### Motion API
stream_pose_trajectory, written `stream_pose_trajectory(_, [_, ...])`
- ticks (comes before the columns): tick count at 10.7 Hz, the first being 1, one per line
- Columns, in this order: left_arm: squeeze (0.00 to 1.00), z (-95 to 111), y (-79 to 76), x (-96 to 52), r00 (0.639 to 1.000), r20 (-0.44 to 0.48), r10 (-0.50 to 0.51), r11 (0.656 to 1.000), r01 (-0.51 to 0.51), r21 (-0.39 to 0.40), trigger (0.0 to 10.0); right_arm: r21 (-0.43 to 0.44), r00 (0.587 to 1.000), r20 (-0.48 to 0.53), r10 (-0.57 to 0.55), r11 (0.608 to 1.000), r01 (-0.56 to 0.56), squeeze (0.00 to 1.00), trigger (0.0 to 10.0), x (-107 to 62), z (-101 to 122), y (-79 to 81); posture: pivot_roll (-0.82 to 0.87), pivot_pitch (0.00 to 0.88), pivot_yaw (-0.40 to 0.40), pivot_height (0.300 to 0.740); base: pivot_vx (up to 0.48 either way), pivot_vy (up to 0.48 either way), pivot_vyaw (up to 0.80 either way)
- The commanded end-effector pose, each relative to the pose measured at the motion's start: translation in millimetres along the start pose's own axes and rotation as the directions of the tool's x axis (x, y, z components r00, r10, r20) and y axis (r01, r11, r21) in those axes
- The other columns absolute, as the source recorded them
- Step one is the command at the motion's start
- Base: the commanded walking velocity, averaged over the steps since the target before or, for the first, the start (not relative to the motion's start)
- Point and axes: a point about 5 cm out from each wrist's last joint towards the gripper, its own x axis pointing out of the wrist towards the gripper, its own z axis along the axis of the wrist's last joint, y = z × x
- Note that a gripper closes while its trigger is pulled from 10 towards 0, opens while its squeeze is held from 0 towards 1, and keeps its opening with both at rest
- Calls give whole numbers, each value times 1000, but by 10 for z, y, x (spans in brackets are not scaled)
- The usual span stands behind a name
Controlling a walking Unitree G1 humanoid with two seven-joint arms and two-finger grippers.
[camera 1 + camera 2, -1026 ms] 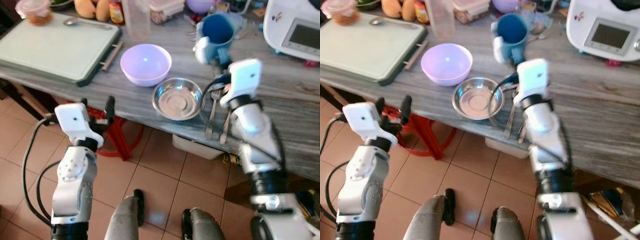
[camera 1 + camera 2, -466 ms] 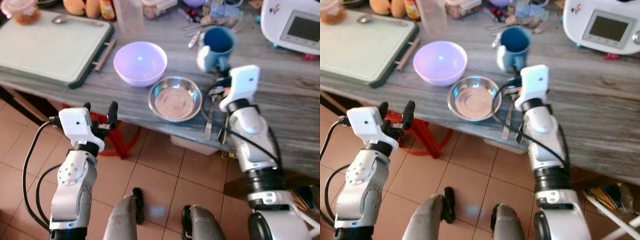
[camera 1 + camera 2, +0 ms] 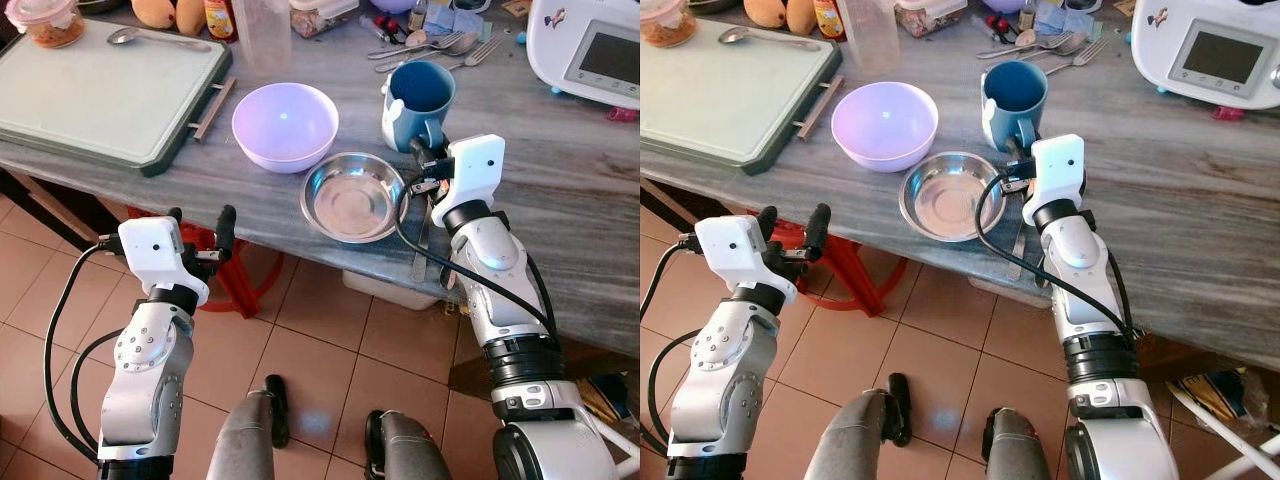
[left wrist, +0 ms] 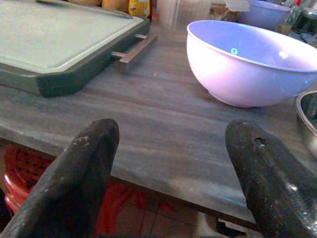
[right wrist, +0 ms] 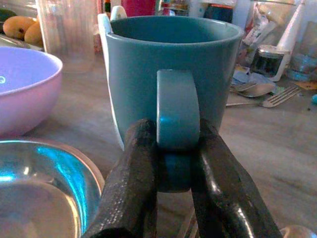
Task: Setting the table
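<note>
Right tool (image 5: 173, 168) was clamped on the blue mug's (image 3: 420, 100) handle | mug was held a little above the surface (image 3: 560, 200), just beside the steel bowl (image 3: 353, 196) | left tool (image 4: 173, 163) was held open, idle | step judged: placing mug; lowering, then release needed next.

Grey wood-grain surface (image 3: 590, 170) carries green tray (image 3: 100, 90), purple bowl (image 3: 284, 126), steel bowl (image 3: 352, 197), cutlery (image 3: 420, 240), white appliance (image 3: 590, 45); blue mug is held a little above it.

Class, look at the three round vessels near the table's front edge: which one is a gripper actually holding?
The blue mug: the right gripper is clamped on its handle. The lilac bowl and the steel bowl sit untouched.
</note>
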Motion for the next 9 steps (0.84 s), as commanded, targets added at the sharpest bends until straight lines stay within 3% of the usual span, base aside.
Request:
stream_pose_trajectory(1, [0, 19, 10, -21, 1000, -2, -3, 1000, 3, 12, 10000, 18, 1000, -7, 10, 1000, -10, 0, 10000, -28, -41, 19, 9, 274, 29, 740, 0, 0, 0])
stream_pose_trajectory(7, [0, 10, -5, -22, 1000, -6, -7, 1000, 7, 22, 10000, 93, 997, -39, 70, 993, -66, 0, 10000, -71, -143, 102, 7, 268, 31, 740, 0, 0, 0])
stream_pose_trajectory(8, [0, 16, -5, -15, 1000, -2, -8, 1000, 8, 25, 10000, 78, 997, -39, 60, 995, -57, 1000, 10000, -82, -146, 86, 5, 269, 33, 740, 0, 0, 0])
stream_pose_trajectory(9, [0, 17, -9, -12, 1000, -1, -10, 1000, 10, 26, 10000, 77, 998, -41, 56, 996, -53, 1000, 10000, -87, -152, 70, 5, 269, 33, 740, 0, 0, 0])
